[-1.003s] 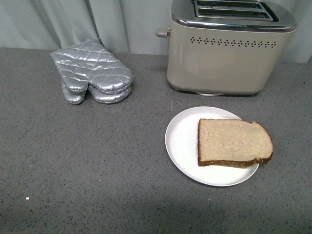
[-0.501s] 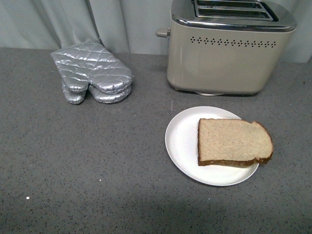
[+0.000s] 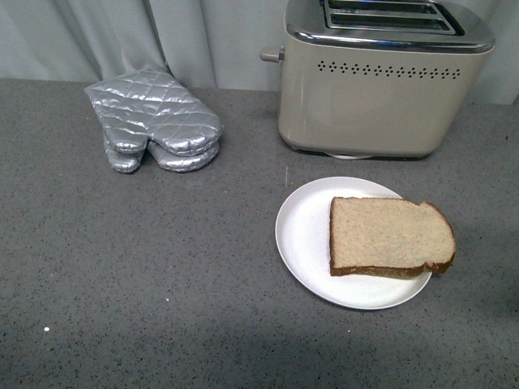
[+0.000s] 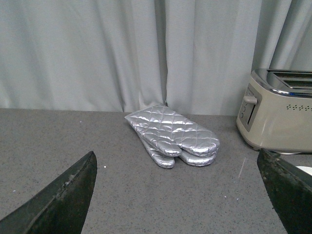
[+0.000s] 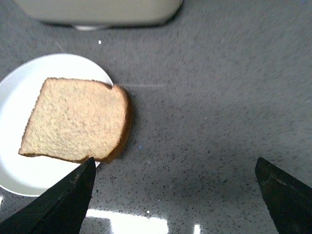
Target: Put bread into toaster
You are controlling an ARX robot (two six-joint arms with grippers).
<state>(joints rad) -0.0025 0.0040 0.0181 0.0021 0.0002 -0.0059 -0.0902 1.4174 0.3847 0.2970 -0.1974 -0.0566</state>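
1. My right pincer (image 5: 174,165) hung spread wide over bare counter (image 5: 219,97), pinching nothing. The bread (image 5: 75,119) lay just beside it, not between the fingers.
2. My left pincer (image 4: 175,158) was spread and empty too, raised over the counter's left part and facing the oven mitts (image 4: 173,136).
3. The bread lay flat on a white plate (image 5: 17,92) toward the counter's right edge. Its rounded crust end poked out past the plate's rim.
4. The toaster (image 3: 373,97) stood behind the plate, near the counter's back edge, with its slots (image 3: 389,16) facing up.
5. I judged the slice light, soft and crumbly. A hard squeeze would dent or tear it, and held by one corner it would sag.
6. The overhanging crust end looked like the best hold. The crust is firmer there, a finger has room beneath it, and a gentle pinch should do.
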